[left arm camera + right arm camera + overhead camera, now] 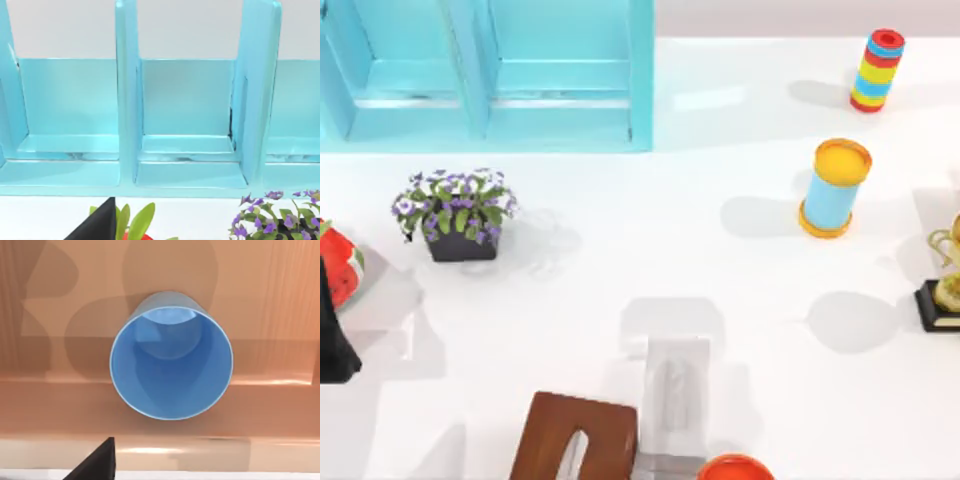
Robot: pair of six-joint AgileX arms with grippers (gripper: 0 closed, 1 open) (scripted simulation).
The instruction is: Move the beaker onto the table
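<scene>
No writing or labels are legible on anything. In my right wrist view the beaker [171, 365] lies on its side in the brown wooden shelf [280, 315], mouth open toward the camera and long axis horizontal, with the white table [620, 270] in the top view. I cannot tell how my right gripper's fingers stand; my left arm [332, 335] sits at the table's left edge, fingers likewise undeterminable.
</scene>
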